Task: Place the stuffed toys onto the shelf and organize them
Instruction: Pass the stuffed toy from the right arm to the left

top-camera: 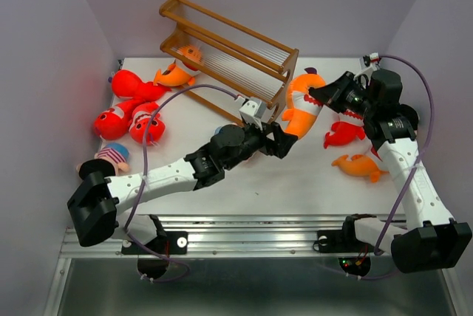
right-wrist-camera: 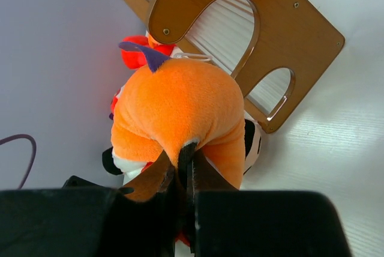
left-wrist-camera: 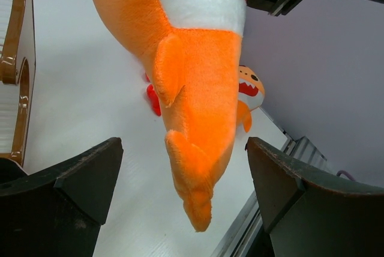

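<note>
A: R gripper (top-camera: 322, 96), what's it doing?
B: fingers pinched tight on a fold of the big orange shark (top-camera: 303, 108); shark hangs off it, tail end low, just beside the shelf (top-camera: 229, 46) right end panel; not on any tier yet.
A: why held up like that?
B: prob a handover or regrip, my guess; L gripper (top-camera: 282, 141) sits at the tail w/ fingers spread wide, nothing in them; a second hold would help lay it lengthwise on the rails.
A: what does each cam add?
B: top view gives layout; red sharks (top-camera: 126, 109) + doll (top-camera: 111, 156) bunched at left of table (top-camera: 295, 179); small red toy (top-camera: 344, 134) + orange fish (top-camera: 358, 165) at right, all off the shelf. L wrist shows the tail hanging between the open fingers, touching neither; top view can't show that gap. R wrist shows the pinch itself; only a thin bit of plush caught; could slip imo.
</note>
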You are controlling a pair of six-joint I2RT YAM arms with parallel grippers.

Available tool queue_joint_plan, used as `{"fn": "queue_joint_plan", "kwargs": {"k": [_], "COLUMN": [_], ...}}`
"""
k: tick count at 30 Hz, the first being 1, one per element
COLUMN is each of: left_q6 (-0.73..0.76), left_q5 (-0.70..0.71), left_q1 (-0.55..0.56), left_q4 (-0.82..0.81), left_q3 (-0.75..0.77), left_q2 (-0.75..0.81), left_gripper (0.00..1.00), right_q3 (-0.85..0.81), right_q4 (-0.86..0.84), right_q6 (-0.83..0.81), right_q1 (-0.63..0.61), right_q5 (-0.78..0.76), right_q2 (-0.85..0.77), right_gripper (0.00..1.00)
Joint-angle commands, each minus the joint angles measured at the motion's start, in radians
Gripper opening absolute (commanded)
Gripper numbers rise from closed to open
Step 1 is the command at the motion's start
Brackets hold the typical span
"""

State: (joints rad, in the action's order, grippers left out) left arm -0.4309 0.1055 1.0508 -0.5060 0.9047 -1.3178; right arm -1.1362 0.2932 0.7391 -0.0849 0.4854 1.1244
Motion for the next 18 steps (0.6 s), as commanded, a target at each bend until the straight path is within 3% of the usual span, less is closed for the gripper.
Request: {"fn": "queue_joint_plan", "kwargs": {"k": [1, 3, 9, 10, 13, 14, 18], "left_q6": [0.006, 0.006, 0.0, 0.003, 0.015, 0.021, 0.137], "left_q5": [0.056, 0.051, 0.02, 0.013, 0.008, 0.008, -0.025], "left_q1": [0.011, 0.012, 0.012, 0.014, 0.012, 0.012, 0.012], "left_q4": [-0.034, -0.032, -0.028, -0.028, -0.023, -0.02, 0.021], "left_q3": [0.068, 0.08, 0.112, 0.114, 0.114, 0.112, 0.102], "left_q2": [-0.017, -0.026, -0.057, -0.057, -0.047, -0.043, -0.009], "left_gripper": [0.91, 0.88, 0.62, 0.48, 0.26, 0.07, 0.0], "right_q3": [-0.022, -0.017, 0.004, 0.007, 0.019, 0.021, 0.021], "right_q4": [-0.08, -0.086, -0.104, -0.111, -0.115, -0.115, -0.123], "right_q6": [0.037, 0.043, 0.04, 0.039, 0.028, 0.022, -0.045], "right_q1": [0.002, 0.002, 0.002, 0.002, 0.002, 0.002, 0.002], "right_q5": [0.007, 0.012, 0.015, 0.016, 0.015, 0.013, 0.016], "right_q2": [-0.028, -0.028, -0.041, -0.046, -0.052, -0.054, -0.07], "right_gripper": [0.0, 0.0, 0.0, 0.0, 0.0, 0.0, 0.01]}}
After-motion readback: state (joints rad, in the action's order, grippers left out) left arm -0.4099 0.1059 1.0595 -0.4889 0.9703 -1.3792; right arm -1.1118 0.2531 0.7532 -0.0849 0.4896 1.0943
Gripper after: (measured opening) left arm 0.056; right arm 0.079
